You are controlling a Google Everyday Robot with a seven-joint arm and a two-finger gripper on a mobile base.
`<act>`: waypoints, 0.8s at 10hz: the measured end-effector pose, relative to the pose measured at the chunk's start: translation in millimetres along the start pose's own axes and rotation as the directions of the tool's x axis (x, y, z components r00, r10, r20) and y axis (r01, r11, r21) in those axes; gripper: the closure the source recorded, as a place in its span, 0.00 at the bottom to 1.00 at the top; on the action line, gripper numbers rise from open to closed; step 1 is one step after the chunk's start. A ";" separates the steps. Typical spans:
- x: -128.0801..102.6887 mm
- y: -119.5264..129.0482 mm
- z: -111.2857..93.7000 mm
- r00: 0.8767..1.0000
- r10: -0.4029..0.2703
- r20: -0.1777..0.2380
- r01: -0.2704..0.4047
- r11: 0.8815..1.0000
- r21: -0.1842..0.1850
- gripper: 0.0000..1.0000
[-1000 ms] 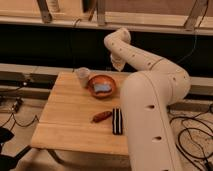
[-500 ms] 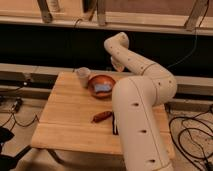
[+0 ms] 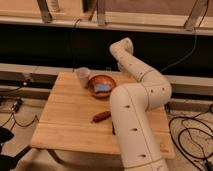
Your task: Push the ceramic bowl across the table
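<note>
**Worktop and contents, one arm in attendance**

- Worktop (image 3: 67,117): square, light wooden planks with visible seams. It stands in front of a dark wall with a rail along it.
- Bowl (image 3: 102,84): round, shallow and reddish-brown. It sits upright near the worktop's far edge, about midway along it. A pale bluish object (image 3: 102,88) lies inside (too blurred to tell what it is).
- Cup (image 3: 82,76): small, pale and upright. It is just left of the bowl at the far edge, close to the rim; I cannot tell whether they touch.
- Oblong item (image 3: 101,116): reddish-brown and lying flat towards the middle of the worktop, well apart from the bowl on the near side.
- Arm (image 3: 134,125): thick and white. It rises from the lower right, bends at an elbow over the worktop's right side, then reaches back to a rounded joint above the far edge.
- Pincer (image 3: 119,66): a piece hanging below that joint, near the far edge and just right of the bowl. It is shut; whether it touches the bowl cannot be told.
- Cables (image 3: 192,131): dark loops on the floor to the right of the worktop, with more at the left.
</note>
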 end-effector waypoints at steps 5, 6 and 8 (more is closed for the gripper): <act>-2.3 42.4 29.6 0.989 -0.088 -0.120 0.082 0.995 -0.058 1.00; -3.2 50.7 33.6 0.984 -0.108 -0.139 0.100 0.993 -0.067 1.00; -3.0 67.7 42.3 0.972 -0.151 -0.180 0.137 0.986 -0.090 1.00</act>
